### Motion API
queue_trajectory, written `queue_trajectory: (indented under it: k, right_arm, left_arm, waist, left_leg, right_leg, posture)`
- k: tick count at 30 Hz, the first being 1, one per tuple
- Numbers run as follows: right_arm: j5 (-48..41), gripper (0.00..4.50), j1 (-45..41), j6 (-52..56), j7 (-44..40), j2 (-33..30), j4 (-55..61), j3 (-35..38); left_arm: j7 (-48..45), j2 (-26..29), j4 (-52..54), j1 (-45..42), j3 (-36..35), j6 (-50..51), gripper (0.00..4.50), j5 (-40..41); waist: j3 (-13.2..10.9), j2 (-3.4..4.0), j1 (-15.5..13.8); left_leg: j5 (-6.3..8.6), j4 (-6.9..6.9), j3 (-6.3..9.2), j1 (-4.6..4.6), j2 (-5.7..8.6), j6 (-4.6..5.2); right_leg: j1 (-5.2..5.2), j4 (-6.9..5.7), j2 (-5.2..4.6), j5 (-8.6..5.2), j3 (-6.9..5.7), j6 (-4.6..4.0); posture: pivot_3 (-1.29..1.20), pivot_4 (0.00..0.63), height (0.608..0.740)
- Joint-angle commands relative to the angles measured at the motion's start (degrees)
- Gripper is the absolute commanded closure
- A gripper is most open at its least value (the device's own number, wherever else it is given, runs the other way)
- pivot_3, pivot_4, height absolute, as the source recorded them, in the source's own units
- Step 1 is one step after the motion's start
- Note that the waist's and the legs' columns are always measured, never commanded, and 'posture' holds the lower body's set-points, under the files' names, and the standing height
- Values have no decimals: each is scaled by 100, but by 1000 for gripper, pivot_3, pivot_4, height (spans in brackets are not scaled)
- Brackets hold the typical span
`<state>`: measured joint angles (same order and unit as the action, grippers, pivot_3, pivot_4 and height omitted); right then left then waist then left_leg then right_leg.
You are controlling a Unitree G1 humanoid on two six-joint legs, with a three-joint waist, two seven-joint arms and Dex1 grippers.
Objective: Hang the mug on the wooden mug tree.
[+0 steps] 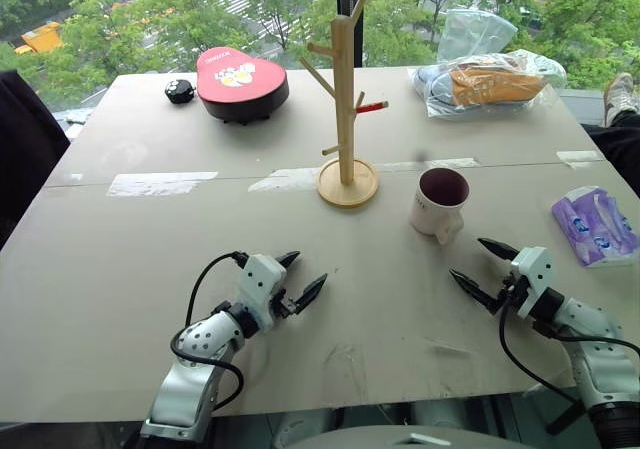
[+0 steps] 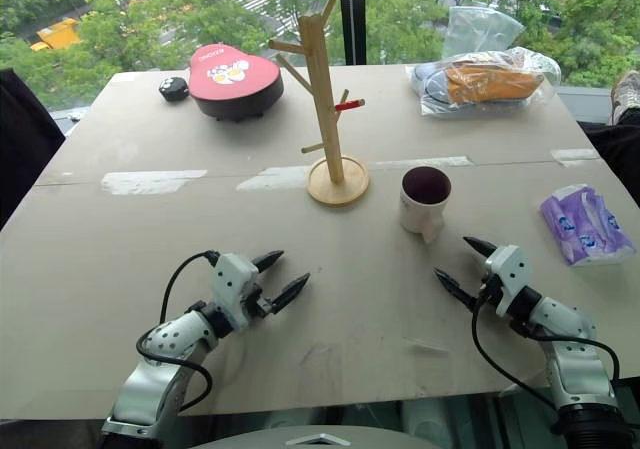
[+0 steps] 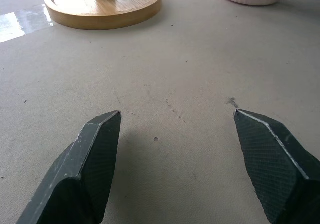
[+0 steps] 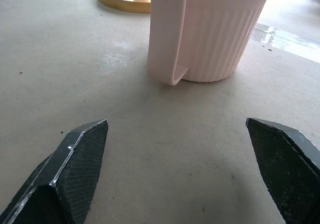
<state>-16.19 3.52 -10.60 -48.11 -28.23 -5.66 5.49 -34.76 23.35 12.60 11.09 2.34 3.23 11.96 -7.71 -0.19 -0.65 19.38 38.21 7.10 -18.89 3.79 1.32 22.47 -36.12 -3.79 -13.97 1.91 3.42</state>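
**Both grippers open, mug upright beside the tree**

Nearest my head camera, both grippers hover low over the near part of the table (image 1: 120, 269), each spread wide and holding nothing. My left gripper (image 1: 297, 279) points forward and toward the middle; my right gripper (image 1: 482, 266) sits just short of the mug, angled in toward it, with a clear gap between its black fingers (image 4: 75, 169) and the ceramic.

From there I go by size. The table is a broad beige board with strips of clear tape across its middle. At the far right lies a crumpled plastic bag (image 1: 490, 79) with something orange inside. At the far left centre rests a red heart-shaped box (image 1: 240, 81) on a dark base. The wooden mug tree (image 1: 346, 99) stands upright at the centre on its round base, pegs bare, one peg tipped red on its right side. A purple tissue pack (image 1: 594, 225) lies near the right edge. The mug (image 1: 440, 201) stands upright just right of the tree's base and apart from it, ribbed cream outside, maroon inside, its handle turned toward my right gripper. Smallest, a little black round object (image 1: 179, 91) sits just left of the red box.
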Motion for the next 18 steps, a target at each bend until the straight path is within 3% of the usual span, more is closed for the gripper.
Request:
queue_trajectory:
  k: [1,18]
  right_arm:
    - [14,28,62,-18,46,-41,35,72]
    - [32,28,42,30,12,-20,95,-16]
  left_arm:
    - [31,42,-108,133,-29,137,807,-35]
    - [112,39,-10,203,-97,250,807,65]
  waist:
    - [0,0,0]
    - [0,0,4]
  left_leg:
    - [0,0,0,0,0,0]
    - [0,-3,0,0,-1,0]
  right_leg:
    - [0,0,0,0,0,0]
    - [0,3,0,0,1,0]
  posture:
    - [0,150,740]
    - [0,150,740]
